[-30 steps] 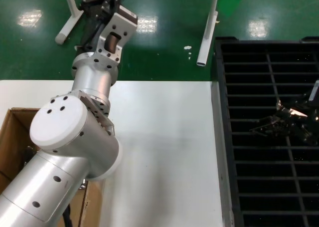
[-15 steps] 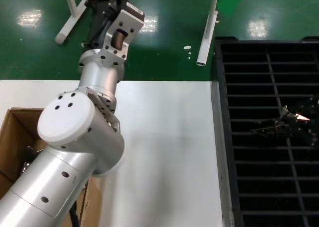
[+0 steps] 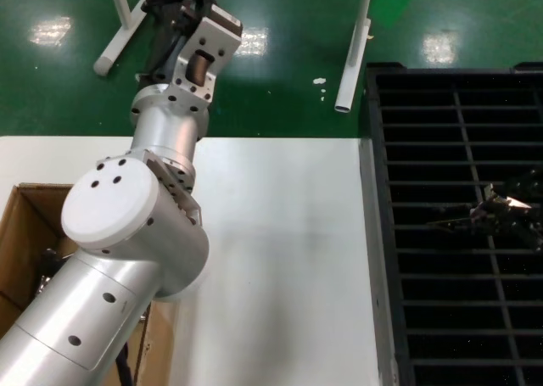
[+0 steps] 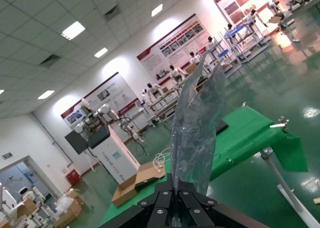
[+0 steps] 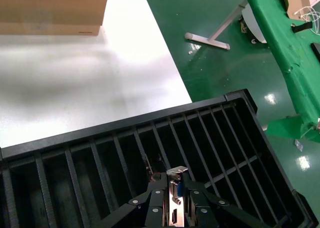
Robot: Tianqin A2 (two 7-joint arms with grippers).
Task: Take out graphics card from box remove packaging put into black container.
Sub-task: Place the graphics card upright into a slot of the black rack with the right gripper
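Card [image 5: 173, 200]: one. Only the silver bracket with its blue port is made out, pinched between the fingers of the right gripper [image 5: 172, 204]; the board is hidden below, inside a slot of the crate [image 5: 90, 138]. In the head view the card [image 3: 506, 204] is seen as a bright glint among dark slats, near the crate's right edge, and the right gripper [image 3: 509, 216] is hard to separate from the black ribs.

Bag [image 4: 196, 128]: one, crinkled grey-blue, standing upright from the closed fingertips of the left gripper [image 4: 174, 190]. Its top is seen whole; its lower end is hidden between the fingers. In the head view the left gripper [image 3: 182, 0] is cut off at the top edge, held above the green floor, beyond the table's [image 3: 288, 233] far edge.

Box [image 3: 21, 233]: one, at the table's left near corner, largely covered by the left arm; its contents cannot be made out.

Crate [image 3: 382, 233]: one, just beside the table's right edge, cut off at right and bottom. Bare tabletop is left between box and crate.
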